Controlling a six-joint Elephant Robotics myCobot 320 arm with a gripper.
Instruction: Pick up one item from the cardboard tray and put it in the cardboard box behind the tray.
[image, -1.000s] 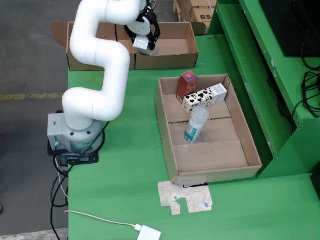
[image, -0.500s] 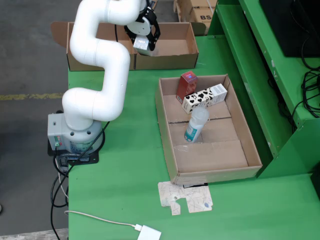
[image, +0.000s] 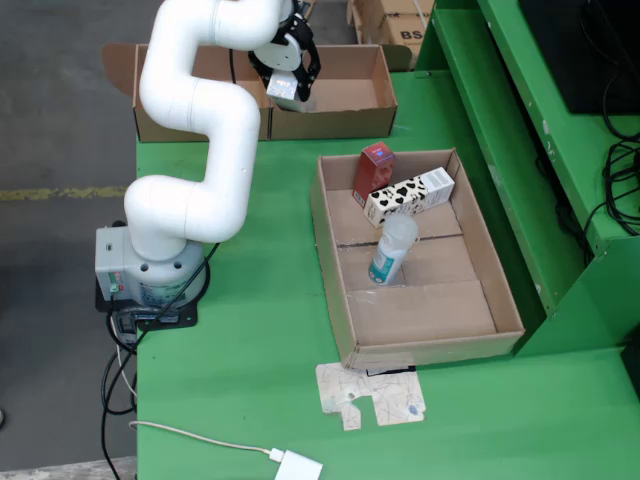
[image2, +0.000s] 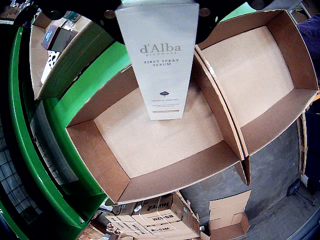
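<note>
Green table (image: 260, 330) carries white myCobot arm (image: 190, 150), base at 9 o'clock in fixed view. Cardboard tray (image: 500, 290) at centre-right holds red carton (image: 374, 168), cow-print carton (image: 408, 195), clear bottle (image: 391, 248) lying tilted. Cardboard box (image: 345, 100) at 12 o'clock, past tray, second box touching its side. End effector (image: 286, 80) above box, clamped on d'Alba serum carton (image2: 159, 57); wrist view shows carton hanging over bare box floor (image2: 150, 140).

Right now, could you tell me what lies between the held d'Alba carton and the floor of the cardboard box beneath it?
Nothing: in the wrist view the d'Alba carton hangs above the cardboard box, whose brown floor shows bare.
</note>
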